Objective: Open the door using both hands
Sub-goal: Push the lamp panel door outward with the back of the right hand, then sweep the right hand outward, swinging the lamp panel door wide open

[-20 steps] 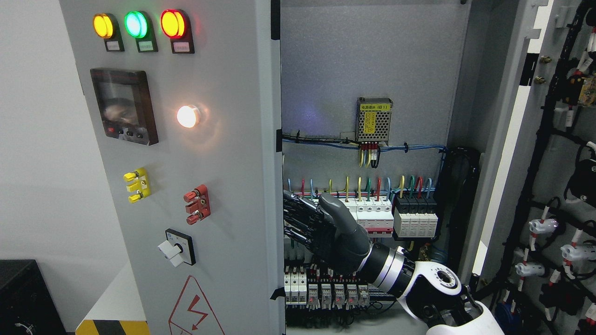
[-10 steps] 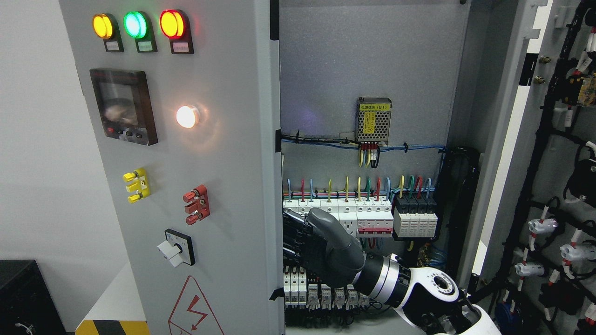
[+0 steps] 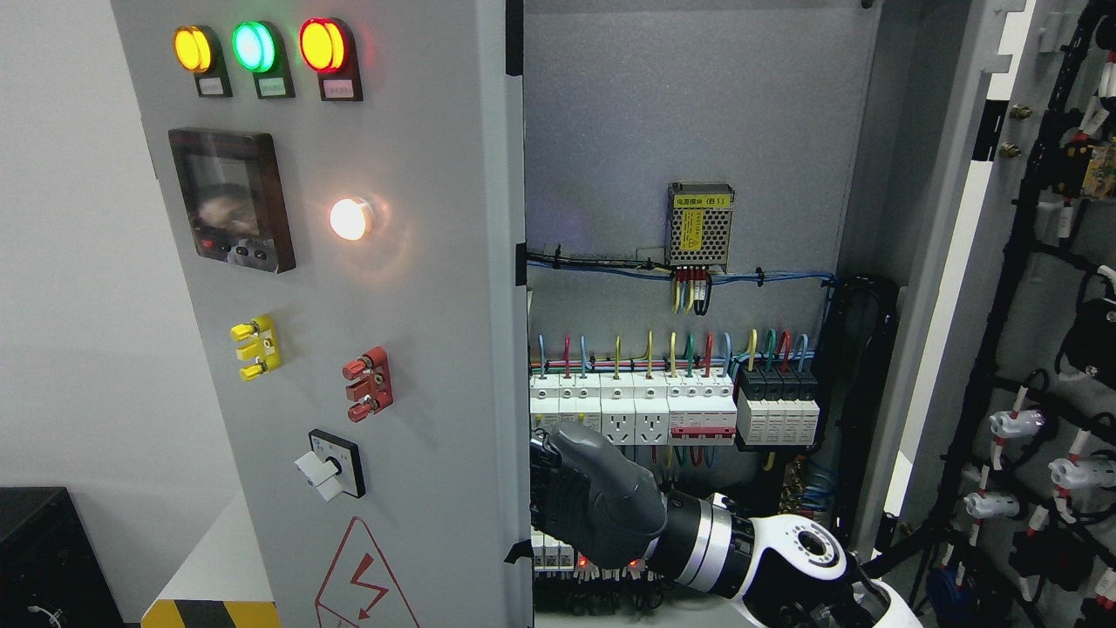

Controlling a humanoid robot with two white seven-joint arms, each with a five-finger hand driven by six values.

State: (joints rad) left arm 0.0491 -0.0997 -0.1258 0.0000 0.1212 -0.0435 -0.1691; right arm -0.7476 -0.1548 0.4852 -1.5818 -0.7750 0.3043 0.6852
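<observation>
Now our right hand [image 3: 580, 501] has moved beside the left door [image 3: 392, 349] edge; grip hidden, we cannot tell; door hardly moved.

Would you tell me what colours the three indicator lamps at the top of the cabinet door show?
The indicator lamps are yellow, green and red, left to right, in the head view.

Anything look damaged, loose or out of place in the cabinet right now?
Nothing stands out. The left door hangs straight with its lamps lit, and the breakers sit in an even row with wiring tidy. The right hand sits low inside, by the door's edge.
</observation>
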